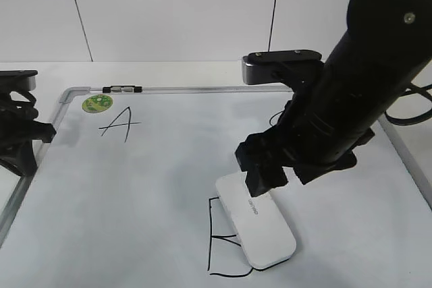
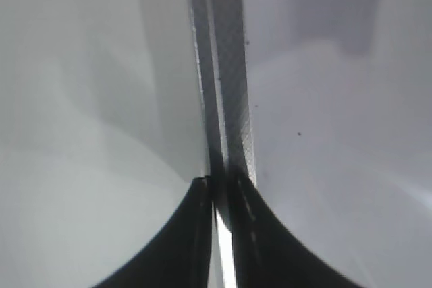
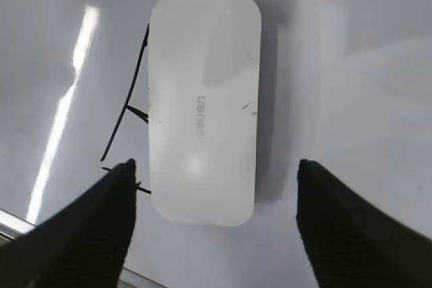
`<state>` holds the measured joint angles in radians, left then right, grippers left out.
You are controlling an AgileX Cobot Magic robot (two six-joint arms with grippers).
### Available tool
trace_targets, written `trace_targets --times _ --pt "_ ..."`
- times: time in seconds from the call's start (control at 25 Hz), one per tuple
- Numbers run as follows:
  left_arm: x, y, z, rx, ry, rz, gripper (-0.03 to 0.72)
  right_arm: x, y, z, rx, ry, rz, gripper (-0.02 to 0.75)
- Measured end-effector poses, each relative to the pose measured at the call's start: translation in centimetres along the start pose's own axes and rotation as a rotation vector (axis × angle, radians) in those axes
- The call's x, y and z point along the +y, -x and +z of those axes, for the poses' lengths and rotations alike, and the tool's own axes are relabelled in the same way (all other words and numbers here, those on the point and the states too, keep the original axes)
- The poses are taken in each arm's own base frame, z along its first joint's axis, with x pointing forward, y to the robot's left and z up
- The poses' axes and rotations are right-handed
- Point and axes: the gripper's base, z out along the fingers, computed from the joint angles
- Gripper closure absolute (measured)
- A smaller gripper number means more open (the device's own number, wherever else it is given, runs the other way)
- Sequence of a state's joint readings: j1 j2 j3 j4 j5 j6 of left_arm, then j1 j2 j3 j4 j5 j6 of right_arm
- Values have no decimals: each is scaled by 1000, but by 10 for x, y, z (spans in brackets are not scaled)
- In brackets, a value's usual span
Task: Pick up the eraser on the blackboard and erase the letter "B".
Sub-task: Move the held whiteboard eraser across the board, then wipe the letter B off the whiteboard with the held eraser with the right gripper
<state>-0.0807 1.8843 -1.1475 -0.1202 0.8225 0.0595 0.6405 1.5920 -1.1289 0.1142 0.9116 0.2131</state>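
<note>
The eraser (image 1: 255, 222) lies flat on the blackboard (image 1: 169, 173), toward the near edge of the table and slightly right of centre. Its long axis runs diagonally, with the far end pointing toward the far-left side and the near end toward the near-right corner. Small grey lettering is visible on its top face. In the right wrist view the eraser (image 3: 204, 107) shows as a rounded white block with a few short dark marks on its surface.

The eraser covers the right portion of the letter "B" (image 1: 219, 241). Only the vertical stroke and the left parts of the loops are exposed on the eraser's left side. The right wrist view shows the same exposed strokes (image 3: 128, 109) next to the eraser's edge.

The right gripper (image 1: 270, 179) is positioned directly above the far end of the eraser. In the right wrist view its fingers (image 3: 101, 224) stand spread wide, one on each side of the eraser, wider than the eraser's width and not touching it.

Toward the far-left corner of the blackboard are a smaller letter "A" (image 1: 119, 123) and a round green sticker (image 1: 97, 103). A black-and-silver clip (image 1: 123, 89) sits on the far frame edge.

The left gripper (image 1: 17, 126) rests at the left edge of the blackboard. In the left wrist view its fingers (image 2: 196, 234) are closed tightly together, with the board's frame (image 2: 223, 99) running between their tips.
</note>
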Motion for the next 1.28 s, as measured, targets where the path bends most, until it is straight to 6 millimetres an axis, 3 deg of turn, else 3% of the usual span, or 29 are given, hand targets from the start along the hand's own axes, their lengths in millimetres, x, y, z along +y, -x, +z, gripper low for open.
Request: trace_targets --times 0.24,0.52,0.72,1.08,1.28 --pt "0 0 0 2 0 0 639 0 3 2 -30 -1 -5 82" --pt "1 0 0 2 6 6 639 0 6 36 65 -1 26 74" --pt "1 0 0 2 7 7 639 1 13 49 81 -5 30 74" --pt "1 0 0 3 7 7 639 7 28 57 87 18 49 73" --pt "1 0 0 3 9 9 639 6 25 62 133 7 50 73"
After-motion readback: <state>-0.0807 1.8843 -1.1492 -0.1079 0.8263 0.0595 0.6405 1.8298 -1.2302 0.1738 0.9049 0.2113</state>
